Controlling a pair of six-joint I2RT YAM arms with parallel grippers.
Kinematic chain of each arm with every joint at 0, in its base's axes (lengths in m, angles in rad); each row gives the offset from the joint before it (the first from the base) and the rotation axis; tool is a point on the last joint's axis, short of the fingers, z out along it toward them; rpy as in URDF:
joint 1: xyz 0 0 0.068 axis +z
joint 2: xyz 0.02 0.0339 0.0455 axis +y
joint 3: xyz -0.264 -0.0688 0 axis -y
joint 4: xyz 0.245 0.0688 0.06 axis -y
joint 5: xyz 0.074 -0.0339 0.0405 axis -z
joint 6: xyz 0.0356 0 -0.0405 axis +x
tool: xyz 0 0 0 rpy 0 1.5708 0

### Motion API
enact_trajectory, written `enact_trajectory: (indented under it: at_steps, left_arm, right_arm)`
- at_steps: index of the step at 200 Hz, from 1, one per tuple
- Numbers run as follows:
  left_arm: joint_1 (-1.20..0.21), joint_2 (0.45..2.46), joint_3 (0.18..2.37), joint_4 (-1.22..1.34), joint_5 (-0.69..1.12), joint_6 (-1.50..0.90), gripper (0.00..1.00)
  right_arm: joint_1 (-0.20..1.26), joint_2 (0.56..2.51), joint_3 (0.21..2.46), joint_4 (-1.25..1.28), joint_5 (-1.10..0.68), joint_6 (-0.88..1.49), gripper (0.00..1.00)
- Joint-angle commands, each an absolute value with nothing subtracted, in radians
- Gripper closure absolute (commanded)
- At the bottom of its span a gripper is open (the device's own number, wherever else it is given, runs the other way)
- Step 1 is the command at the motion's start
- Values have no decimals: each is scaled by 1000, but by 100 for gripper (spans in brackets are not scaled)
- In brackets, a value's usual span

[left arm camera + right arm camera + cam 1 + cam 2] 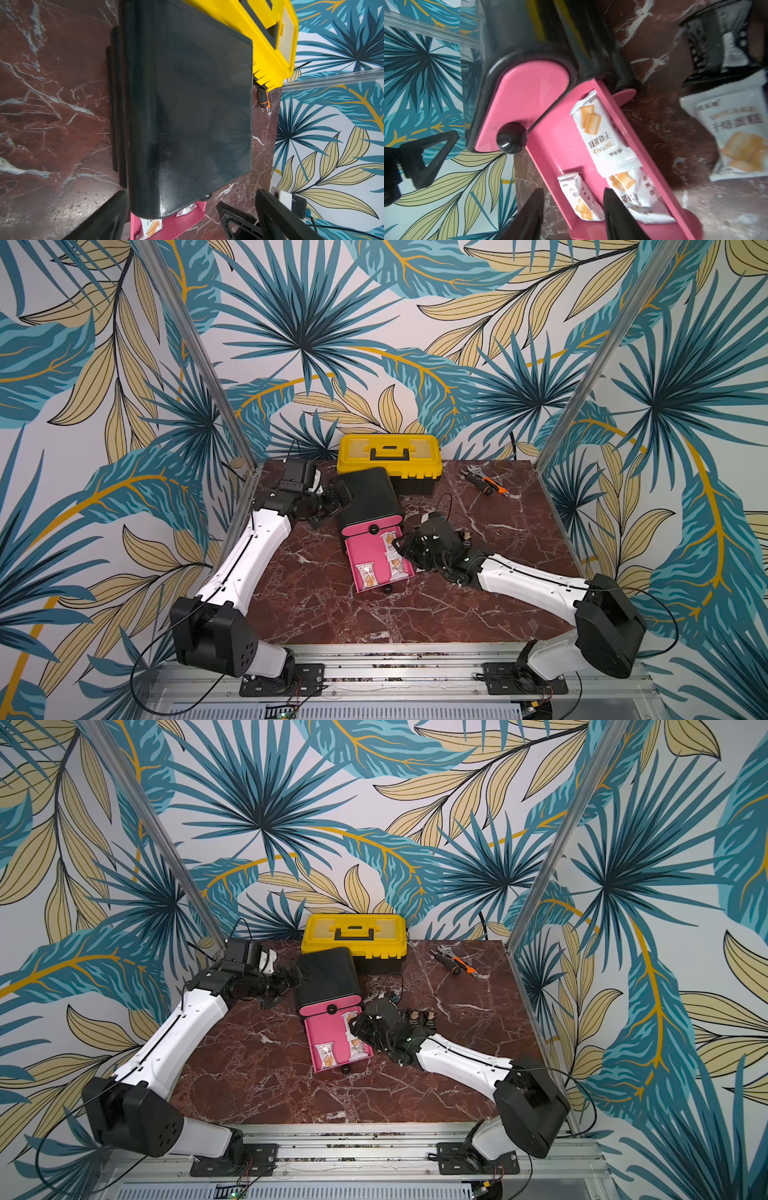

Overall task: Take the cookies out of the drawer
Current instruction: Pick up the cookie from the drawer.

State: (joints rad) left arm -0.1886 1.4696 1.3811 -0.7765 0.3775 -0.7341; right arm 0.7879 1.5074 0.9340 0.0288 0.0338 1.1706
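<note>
White cookies (600,133) are lying in the pulled-out pink drawer (368,549) at mid-table, and removed packets (419,1018) are resting just right of it. The right gripper (573,194) is hovering over the drawer, jaws apart and empty, probably lining up a pick. The left gripper (343,495), jaws spread, is pressing the black cabinet (365,493) from its left side, seemingly steadying it.

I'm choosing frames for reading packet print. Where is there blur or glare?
Right wrist view: packets in the pink drawer fairly sharp, white packet on the table smeared. Left wrist view: soft sheen on the black cabinet top. Both top views: crisp, print too small.
</note>
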Motion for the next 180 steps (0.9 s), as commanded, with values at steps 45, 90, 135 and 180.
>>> enact_trajectory:
  at_steps: [45, 90, 135, 180]
  left_arm:
    - [-185, 1572, 1392, -786, 461, -660, 0]
    - [-186, 1597, 1396, -795, 485, -643, 0]
    - [-185, 1614, 1393, -806, 487, -632, 0]
    - [-186, 1611, 1387, -818, 485, -622, 0]
  right_arm:
    - [845, 1543, 965, -5, 226, 1286, 50]
    - [851, 1570, 953, -43, 227, 1302, 50]
    - [852, 1638, 990, -41, 214, 1314, 51]
    - [851, 1692, 1005, -44, 218, 1334, 51]
